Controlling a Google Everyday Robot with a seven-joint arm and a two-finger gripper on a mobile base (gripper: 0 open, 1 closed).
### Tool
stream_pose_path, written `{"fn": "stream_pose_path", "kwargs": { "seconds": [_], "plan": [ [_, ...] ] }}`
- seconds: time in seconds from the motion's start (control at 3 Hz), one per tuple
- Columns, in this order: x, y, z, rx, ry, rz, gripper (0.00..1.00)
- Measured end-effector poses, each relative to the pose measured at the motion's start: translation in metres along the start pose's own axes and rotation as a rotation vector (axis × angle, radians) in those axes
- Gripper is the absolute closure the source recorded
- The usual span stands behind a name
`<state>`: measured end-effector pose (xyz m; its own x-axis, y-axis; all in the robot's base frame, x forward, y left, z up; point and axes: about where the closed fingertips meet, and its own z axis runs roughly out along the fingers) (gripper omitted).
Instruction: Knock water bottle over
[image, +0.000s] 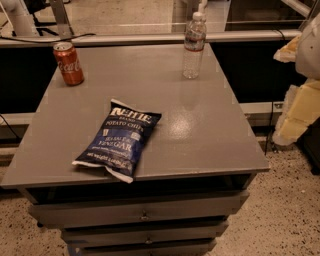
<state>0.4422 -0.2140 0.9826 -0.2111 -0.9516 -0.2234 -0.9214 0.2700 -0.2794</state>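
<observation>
Water bottle (193, 46): a clear ribbed plastic bottle with a white cap and a narrow label band is seen standing upright near the far right corner of the desk (210, 130), touching nothing.
Handling: it is judged light, top-heavy in shape and narrow at the base, so it should tip easily. The smooth plastic may slide on the grey top if it is pushed low.
Contact place: no grasp is needed. A sideways push high up, at the shoulder or just under the cap, is judged best.
Fill level: how much water is inside cannot be made out, so the weight is only guessed.
Hand (297, 112): pale blocky shapes are seen past the desk's right edge, well apart from the bottle and cut off by the frame. The hand is spread.
Coca-Cola can (68, 63): it is stood upright near the far left corner, well apart from the bottle.
Kettle chips bag (119, 139): it is laid flat near the front edge, left of centre.
Drawers (145, 212): they are seen under the front edge, the lowest cut off.
</observation>
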Motion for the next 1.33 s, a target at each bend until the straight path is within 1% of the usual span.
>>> {"fn": "stream_pose_path", "kwargs": {
  "seconds": [0.33,0.67,1.0,1.33],
  "plan": [
    [0.005,-0.022,0.007,0.055,-0.063,0.032,0.0],
    [0.008,-0.071,0.02,0.158,-0.184,0.098,0.0],
    [0.003,-0.13,0.038,0.244,-0.34,0.182,0.0],
    [-0.021,-0.185,0.066,0.287,-0.528,0.241,0.0]
  ]
}}
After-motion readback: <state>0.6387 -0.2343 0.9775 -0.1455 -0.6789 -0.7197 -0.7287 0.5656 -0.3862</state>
